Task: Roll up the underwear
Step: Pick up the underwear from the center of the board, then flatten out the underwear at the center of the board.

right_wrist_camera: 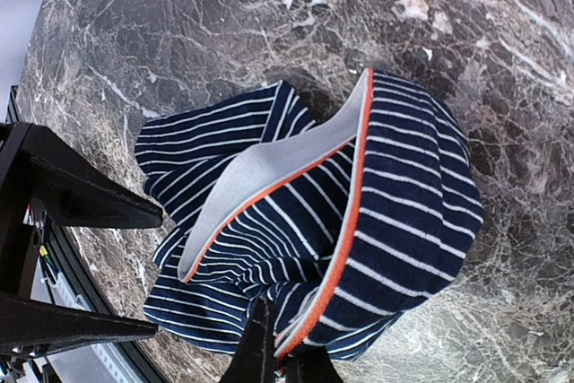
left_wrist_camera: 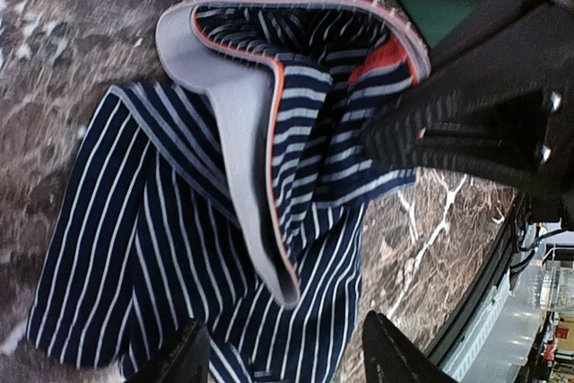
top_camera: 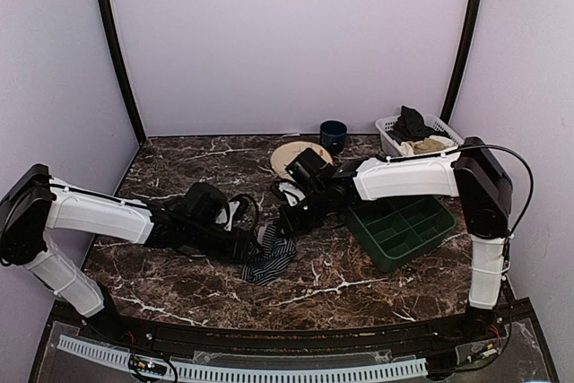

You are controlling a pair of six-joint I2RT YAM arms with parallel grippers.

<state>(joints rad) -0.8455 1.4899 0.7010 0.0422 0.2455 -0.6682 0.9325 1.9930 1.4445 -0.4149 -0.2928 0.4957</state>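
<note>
The underwear (top_camera: 270,258) lies crumpled on the marble table, navy with white pinstripes and a grey, red-edged waistband (left_wrist_camera: 235,123). In the right wrist view my right gripper (right_wrist_camera: 284,358) is shut on the waistband edge and holds that part of the underwear (right_wrist_camera: 395,204) lifted in a loop. In the left wrist view the same gripper shows as a dark mass (left_wrist_camera: 466,114) at the cloth's upper right. My left gripper (left_wrist_camera: 287,358) hovers low over the lower part of the underwear (left_wrist_camera: 143,248). Its fingers (left_wrist_camera: 184,356) stand apart with striped cloth between them, not pinched.
A green compartment tray (top_camera: 401,229) lies just right of the grippers. Behind it, a white basket (top_camera: 387,132) with dark and tan clothes, a blue cup (top_camera: 333,136) and a pale plate (top_camera: 287,155). The table's front edge is close below the underwear.
</note>
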